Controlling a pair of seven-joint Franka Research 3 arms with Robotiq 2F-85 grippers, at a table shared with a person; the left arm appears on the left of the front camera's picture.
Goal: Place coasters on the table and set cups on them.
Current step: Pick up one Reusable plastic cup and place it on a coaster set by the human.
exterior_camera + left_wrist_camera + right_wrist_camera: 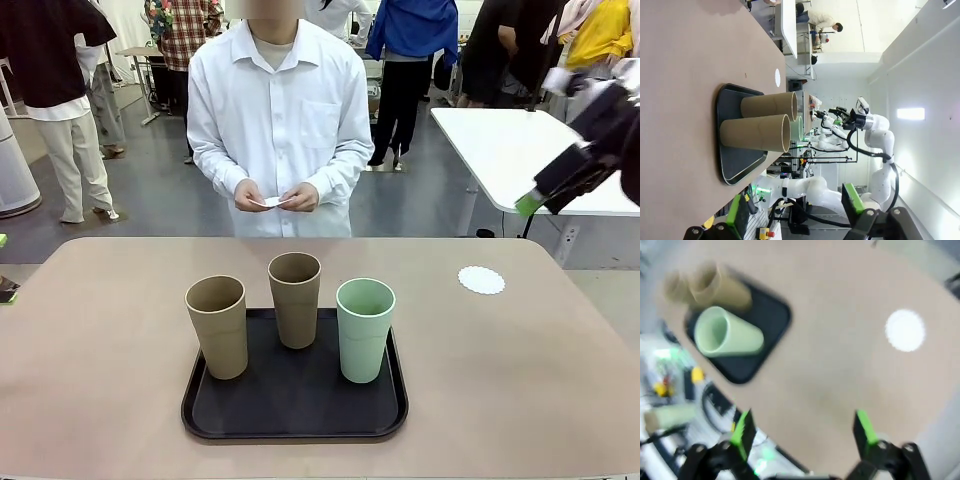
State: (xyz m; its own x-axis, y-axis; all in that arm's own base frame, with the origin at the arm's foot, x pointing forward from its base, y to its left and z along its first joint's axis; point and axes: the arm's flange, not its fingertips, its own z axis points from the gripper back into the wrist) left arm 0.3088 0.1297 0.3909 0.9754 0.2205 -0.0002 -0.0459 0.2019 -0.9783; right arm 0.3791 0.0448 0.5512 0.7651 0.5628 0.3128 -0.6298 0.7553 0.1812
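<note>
Left claw: my left gripper (796, 210) has its jaws wide apart with nothing between the green pads; it looks side-on along the table (680, 75) towards the black tray (735, 165)
Right claw: my right gripper (804, 432) is also spread open and empty. In the front view it hangs high at the right, beyond the table's far right corner, with the white table (500, 140) behind it
Coaster: one coaster (481, 280) lies flat on the far right part of the table, well apart from the tray, with nothing on it. In the right wrist view (badly blurred) I see it as a white disc ahead of the fingers
Cups: all three stand upright on the tray near the middle of the table — the tan cup (218, 325) at front left, the other tan cup (295, 298) behind it at the middle, the mint green cup (365, 328) at front right. They stand close together and I can't tell whether they touch
Person: the person (280, 110) stands at the far side with both hands together at the waist, holding a small white piece (272, 202) — I can't make out what it is
</note>
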